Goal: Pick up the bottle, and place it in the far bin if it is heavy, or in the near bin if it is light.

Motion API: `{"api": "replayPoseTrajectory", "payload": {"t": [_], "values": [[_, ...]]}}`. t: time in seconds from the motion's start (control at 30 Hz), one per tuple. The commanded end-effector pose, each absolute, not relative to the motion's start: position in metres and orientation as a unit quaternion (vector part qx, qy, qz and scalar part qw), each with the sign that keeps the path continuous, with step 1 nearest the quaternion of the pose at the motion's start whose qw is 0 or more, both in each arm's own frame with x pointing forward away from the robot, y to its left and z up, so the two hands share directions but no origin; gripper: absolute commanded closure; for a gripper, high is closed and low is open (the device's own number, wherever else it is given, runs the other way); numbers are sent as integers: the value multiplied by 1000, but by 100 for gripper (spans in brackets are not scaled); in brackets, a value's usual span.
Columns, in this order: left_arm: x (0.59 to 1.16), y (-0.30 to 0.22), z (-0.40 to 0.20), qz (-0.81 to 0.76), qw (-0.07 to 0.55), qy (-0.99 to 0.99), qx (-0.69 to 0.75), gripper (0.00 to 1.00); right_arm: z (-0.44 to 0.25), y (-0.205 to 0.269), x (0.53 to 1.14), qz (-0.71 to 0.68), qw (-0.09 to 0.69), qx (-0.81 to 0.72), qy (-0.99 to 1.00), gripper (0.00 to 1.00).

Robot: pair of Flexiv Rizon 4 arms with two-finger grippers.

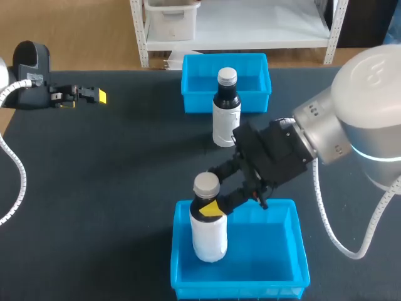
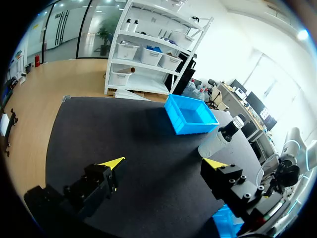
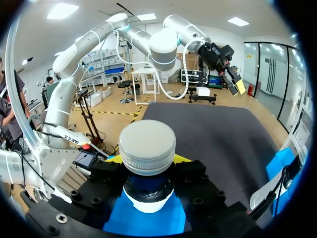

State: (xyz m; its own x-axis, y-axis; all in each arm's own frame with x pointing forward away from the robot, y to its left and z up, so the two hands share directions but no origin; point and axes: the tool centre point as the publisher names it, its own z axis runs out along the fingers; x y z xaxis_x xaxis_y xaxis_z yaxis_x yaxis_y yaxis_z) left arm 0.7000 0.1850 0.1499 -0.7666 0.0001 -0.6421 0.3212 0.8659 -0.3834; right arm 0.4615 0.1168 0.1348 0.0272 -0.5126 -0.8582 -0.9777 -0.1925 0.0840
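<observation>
Fingers of the right gripper [image 1: 212, 202] pinch the neck of the upright bottle [image 1: 208, 237], its base low inside the near bin [image 1: 238, 290]; the left gripper [image 1: 95, 95] sits far off, fingers wide

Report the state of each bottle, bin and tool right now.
Right tool: shut on the held bottle's neck.
Held bottle: capped, upright, inside the near bin.
Near bin: contains the held bottle.
Second bottle: capped, upright on the table just in front of the far bin, untouched.
Far bin: no bottle in it.
Left tool: open, holding nothing.
</observation>
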Motion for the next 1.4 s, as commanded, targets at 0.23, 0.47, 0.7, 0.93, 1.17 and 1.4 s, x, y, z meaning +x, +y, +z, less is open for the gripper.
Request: {"api": "replayPoseTrajectory", "payload": {"t": [0.23,0.47,0.7,0.93,1.17,1.4], "values": [[700,185,150,-243,330,908,88,0,130,116,462,410,283,-655,568,56],[700,185,150,-243,330,908,88,0,128,116,462,410,281,-657,568,51],[700,185,150,-243,330,908,88,0,127,114,462,408,277,-662,564,0],[700,185,150,-243,330,908,88,0,131,102,464,405,275,-661,568,0],[700,185,150,-243,330,908,88,0,138,62,483,373,285,-639,609,0],[700,185,150,-243,330,908,88,0,148,10,524,320,301,-601,668,0]]}}
